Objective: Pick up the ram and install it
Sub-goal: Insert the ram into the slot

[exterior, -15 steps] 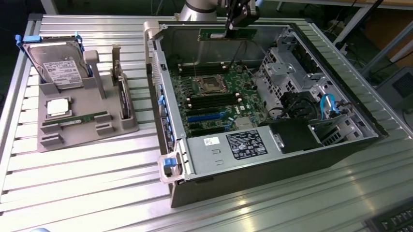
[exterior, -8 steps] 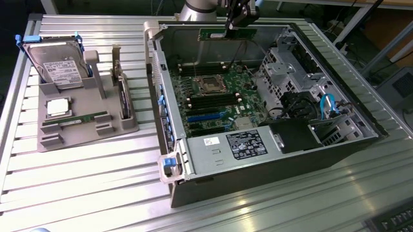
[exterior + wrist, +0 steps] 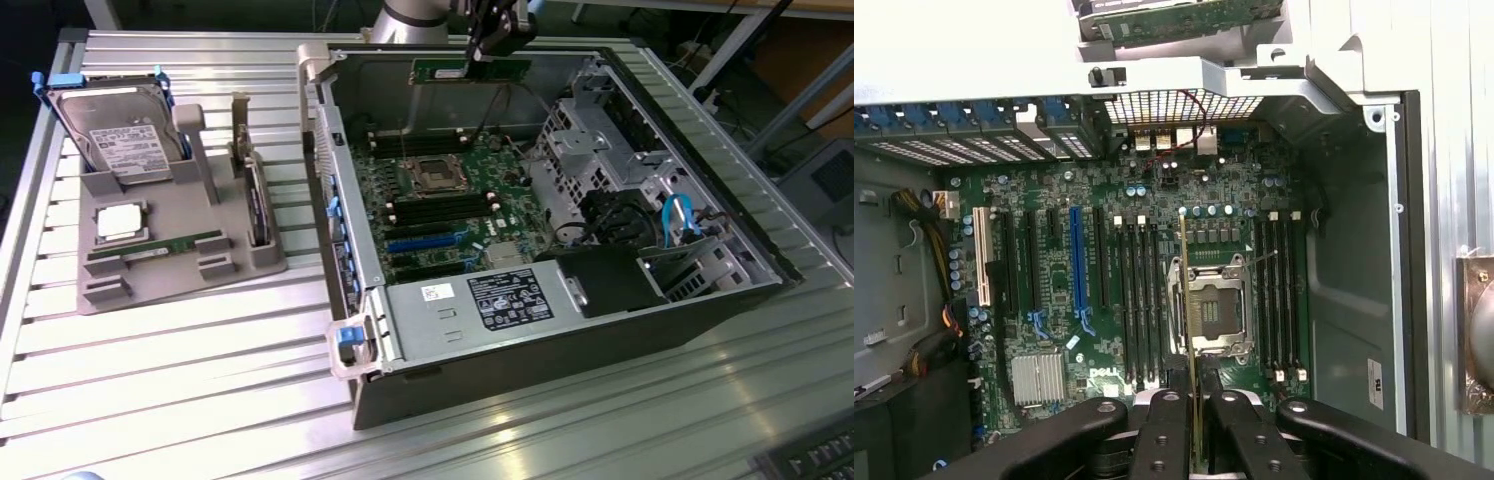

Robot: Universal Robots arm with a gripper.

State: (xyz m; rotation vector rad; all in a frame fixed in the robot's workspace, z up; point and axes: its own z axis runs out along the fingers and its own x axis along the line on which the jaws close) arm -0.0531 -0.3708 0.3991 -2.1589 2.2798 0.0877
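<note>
The ram (image 3: 470,70) is a thin green stick hanging level over the far end of the open computer case (image 3: 360,290), with my gripper (image 3: 475,55) shut on its top edge. In the wrist view the ram (image 3: 1189,320) shows edge-on as a thin line running out from between the black fingers (image 3: 1162,440) of the gripper (image 3: 1199,445). It is above the motherboard (image 3: 1054,200), roughly over the CPU socket (image 3: 1209,310). Long black memory slots (image 3: 1139,300) lie beside the socket, with more slots (image 3: 1279,295) on its other side.
On the exterior view's left stands a grey holder (image 3: 174,285) with a hard drive (image 3: 120,140), a processor (image 3: 118,222) and another green stick (image 3: 158,247). Inside the case are the power supply (image 3: 501,300), a drive cage (image 3: 601,140) and cables (image 3: 678,215). The table (image 3: 187,400) is ribbed metal.
</note>
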